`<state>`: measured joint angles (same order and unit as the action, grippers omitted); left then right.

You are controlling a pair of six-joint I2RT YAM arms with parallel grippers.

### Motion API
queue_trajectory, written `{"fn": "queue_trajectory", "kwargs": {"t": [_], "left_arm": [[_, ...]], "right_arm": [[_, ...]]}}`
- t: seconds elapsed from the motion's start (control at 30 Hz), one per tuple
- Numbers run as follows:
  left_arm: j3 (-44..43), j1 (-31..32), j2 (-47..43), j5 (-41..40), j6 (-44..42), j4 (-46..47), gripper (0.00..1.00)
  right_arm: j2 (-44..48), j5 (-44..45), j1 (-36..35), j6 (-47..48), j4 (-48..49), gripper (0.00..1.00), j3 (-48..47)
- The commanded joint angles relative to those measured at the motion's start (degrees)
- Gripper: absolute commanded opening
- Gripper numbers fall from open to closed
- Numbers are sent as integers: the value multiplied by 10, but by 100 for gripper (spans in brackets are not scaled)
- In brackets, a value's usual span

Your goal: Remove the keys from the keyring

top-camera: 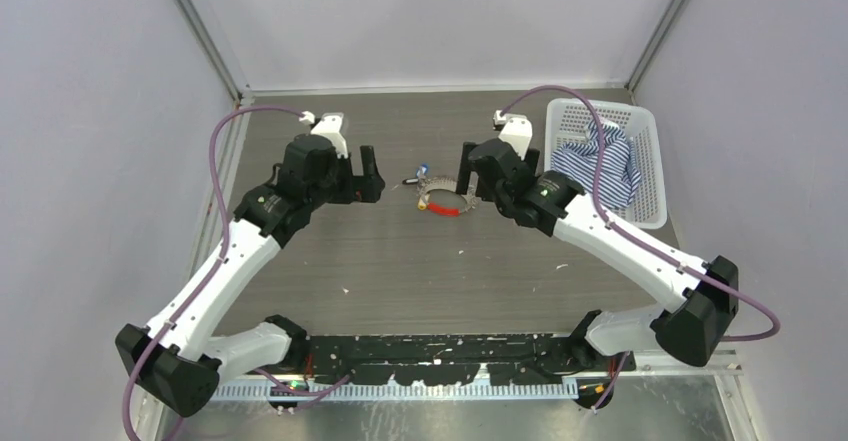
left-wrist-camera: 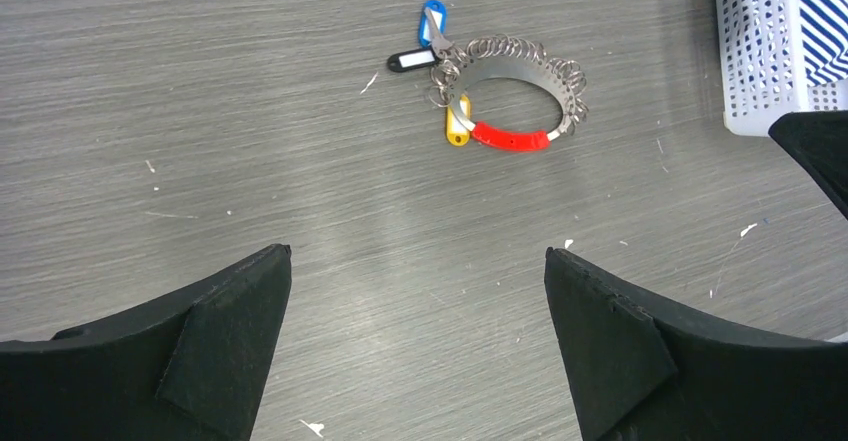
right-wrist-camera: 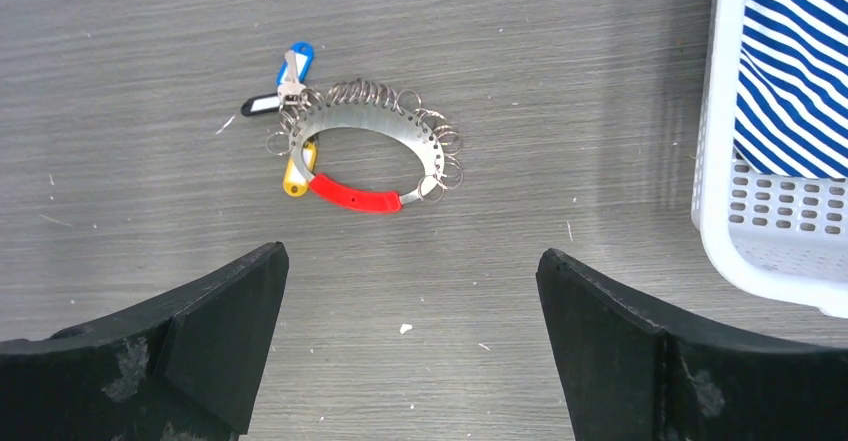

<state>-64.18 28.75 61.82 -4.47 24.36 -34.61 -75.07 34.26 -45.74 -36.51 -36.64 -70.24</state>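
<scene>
The left gripper (top-camera: 372,176) hovers high over the bench (top-camera: 400,271), left of the middle and toward the far edge. Its jaws are spread wide and hold nothing.

Just to its right lie the keys (left-wrist-camera: 412,60), a small cluster with blue, black and yellow heads. They fan out flat on the surface and are hooked onto the left end of the keyring (left-wrist-camera: 520,66). The keyring is a silvery band lined with small wire rings. It rests on the bench about midway between the left and right edges, and its red section faces the near edge. Neither gripper touches it.

The right gripper (top-camera: 465,176) is close on the ring's right side, jaws also wide apart and empty.

A white slotted basket (top-camera: 650,161) sits in the far right corner. A crumpled blue-and-white striped cloth (top-camera: 600,166) fills much of it.

The bench top is grey with a wood grain, scattered with white specks (right-wrist-camera: 405,328). Pale walls (top-camera: 430,21) close in the left, far and right edges.
</scene>
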Motion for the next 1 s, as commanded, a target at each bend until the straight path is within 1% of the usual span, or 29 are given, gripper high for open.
{"fn": "queue_trajectory", "kwargs": {"t": [0.0, 0.2, 0.27, 0.37, 0.5, 0.6, 0.7, 0.87, 0.97], "left_arm": [[-20, 1, -2, 6, -15, -6, 100], [-20, 1, 2, 16, -26, -10, 100], [-19, 0, 6, 29, -26, -8, 100], [-11, -5, 15, 51, -17, 5, 100], [-6, -30, 51, 107, 12, 32, 100], [-15, -43, 89, 148, 27, 36, 100], [-17, -52, 113, 167, 34, 47, 100], [-16, -88, 150, 203, 46, 61, 100], [-15, -99, 161, 214, 50, 69, 100]], "right_arm": [[-8, -10, 2, 40, 21, 100, -25], [-55, -47, 10, 83, 60, 100, -38], [-93, -60, 21, 100, 67, 100, -55], [-140, -106, 44, 137, 112, 100, -72], [-242, -193, 87, 152, 138, 100, -138], [-322, -207, 96, 177, 130, 99, -211], [-393, -209, 100, 194, 126, 93, -258], [-486, -236, 100, 205, 95, 80, -347], [-523, -236, 97, 210, 77, 78, -385]]}}
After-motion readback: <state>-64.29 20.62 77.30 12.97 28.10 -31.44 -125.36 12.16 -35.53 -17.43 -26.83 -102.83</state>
